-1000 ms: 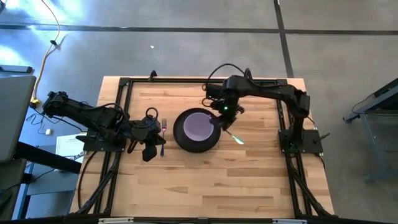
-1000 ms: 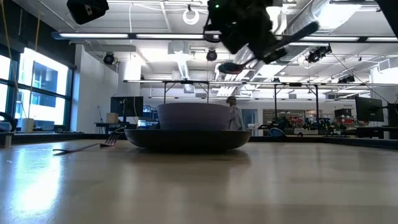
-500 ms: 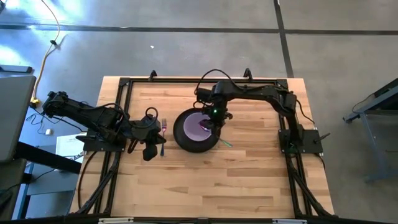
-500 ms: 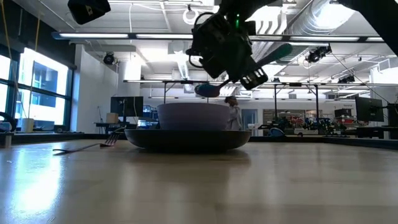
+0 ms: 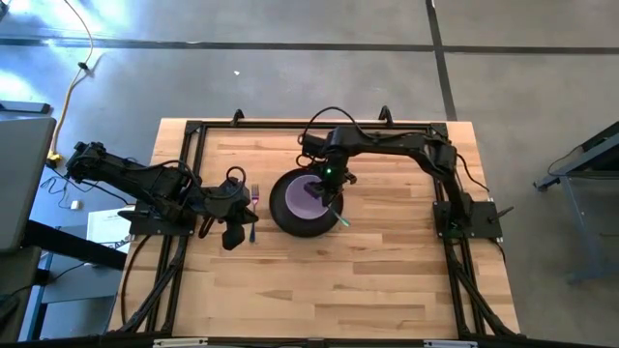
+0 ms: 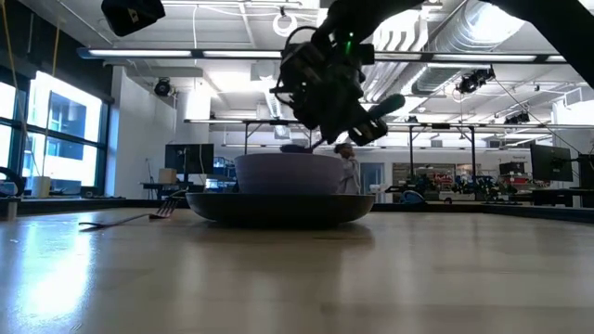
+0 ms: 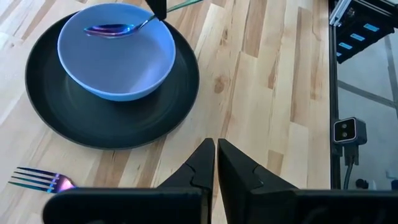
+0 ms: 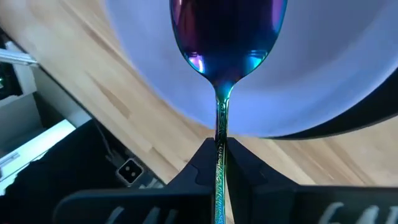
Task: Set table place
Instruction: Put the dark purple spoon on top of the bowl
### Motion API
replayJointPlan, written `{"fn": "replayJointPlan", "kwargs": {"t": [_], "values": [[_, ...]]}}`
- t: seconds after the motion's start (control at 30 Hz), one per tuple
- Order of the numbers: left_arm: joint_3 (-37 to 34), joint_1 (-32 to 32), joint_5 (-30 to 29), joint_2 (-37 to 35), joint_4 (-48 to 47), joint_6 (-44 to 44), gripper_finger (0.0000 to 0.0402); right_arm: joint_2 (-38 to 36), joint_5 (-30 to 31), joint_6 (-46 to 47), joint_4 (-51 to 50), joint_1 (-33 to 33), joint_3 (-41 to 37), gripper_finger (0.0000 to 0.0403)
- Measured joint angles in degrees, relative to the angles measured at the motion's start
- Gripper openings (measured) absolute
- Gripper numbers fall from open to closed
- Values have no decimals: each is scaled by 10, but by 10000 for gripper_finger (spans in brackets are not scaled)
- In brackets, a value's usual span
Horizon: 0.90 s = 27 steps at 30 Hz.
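Observation:
A dark grey round plate (image 5: 290, 220) lies on the wood table (image 5: 387, 280), and a lavender bowl (image 5: 308, 196) stands in it. My right gripper (image 5: 329, 180) hangs over the bowl's right side, shut on a spoon with a purple head (image 8: 227, 31) and a teal handle (image 5: 339, 218). The head is just above the bowl's rim. A blue-handled fork (image 5: 255, 199) lies flat on the table left of the plate. My left gripper (image 7: 216, 155) is shut and empty, beside the fork on the plate's left. My right gripper pinches the spoon's handle (image 8: 221, 163) between its two fingers, about midway along it. The fingers slant down from above. The spoon is tilted, head low over the bowl and teal end (image 6: 385, 104) sticking up behind the gripper. Whether the head touches the bowl, I cannot tell.
A black rail frame (image 5: 290, 126) edges the table. Bare wood lies in front of the plate and to its right (image 5: 387, 222). The left arm's body (image 5: 155, 188) lies along the table's left edge.
My right gripper has carried the spoon from over the plate's right rim toward the table's left, to above the bowl, and has gone down. The spoon's head has dropped to just above the bowl's rim, and its handle stays tilted up.

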Motion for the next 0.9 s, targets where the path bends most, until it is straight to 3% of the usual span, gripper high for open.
{"fn": "replayJointPlan", "kwargs": {"t": [0.9], "values": [[0, 0, 0, 0, 0, 13, 8, 10, 1, -8, 2, -4, 0, 12]]}}
